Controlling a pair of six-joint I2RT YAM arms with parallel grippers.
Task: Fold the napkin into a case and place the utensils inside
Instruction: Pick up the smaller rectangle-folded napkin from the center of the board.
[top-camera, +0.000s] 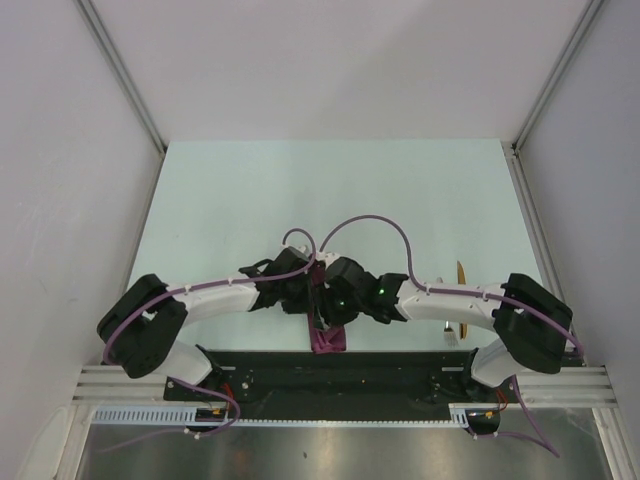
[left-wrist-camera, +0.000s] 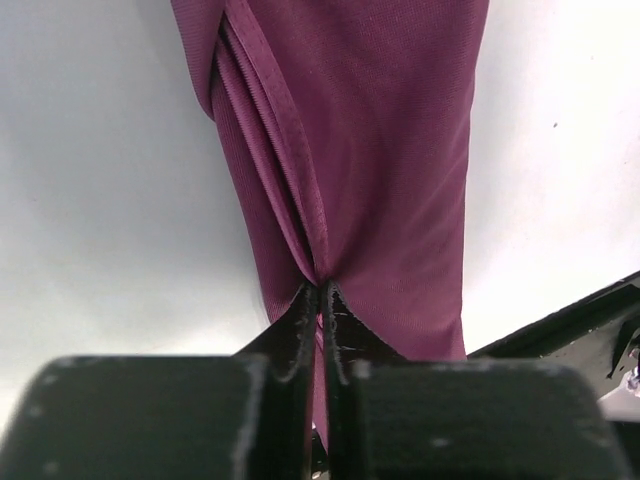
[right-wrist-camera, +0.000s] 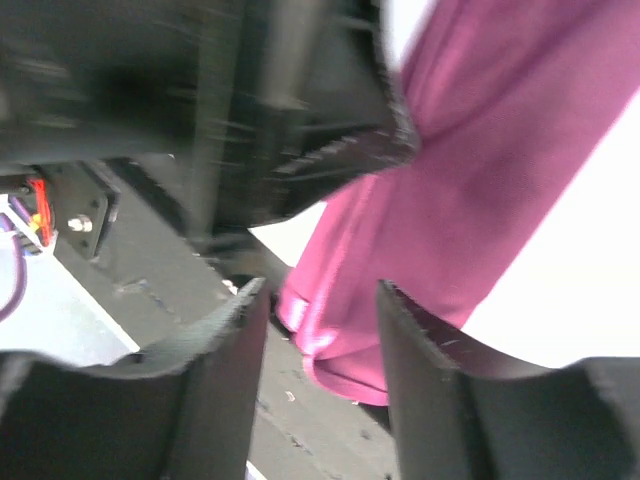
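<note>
**Left gripper (left-wrist-camera: 321, 292).** My fingers are pressed together, with only a thin slit between them. A gathered fold of the napkin (left-wrist-camera: 380, 150) is pinched at their tips. From this pinch the plum cloth runs away from me as one narrow strip, with a hemmed edge and several lengthwise pleats along its left side.

**Right gripper (right-wrist-camera: 320, 300).** My fingers stand apart and clamp nothing. The view is blurred. The glossy, rounded end of the napkin lies in the gap between and just beyond them, and I cannot tell whether either finger touches the cloth. Above it in this view the left gripper's toothed finger crosses the strip.

**Arms, top view.** My two wrists meet nose to nose at the middle of the near side of the worktop (top-camera: 300, 190). The napkin shows between and just below them as a small bunched patch. It sits at the worktop's near edge, against the black base plate (top-camera: 400, 375).

**Utensils.** The golden piece (top-camera: 461, 272) lies on the worktop to the right, pointing away from me. It is partly under my right forearm and well apart from the napkin. A pale sliver beside that arm's elbow is too small to identify.
</note>
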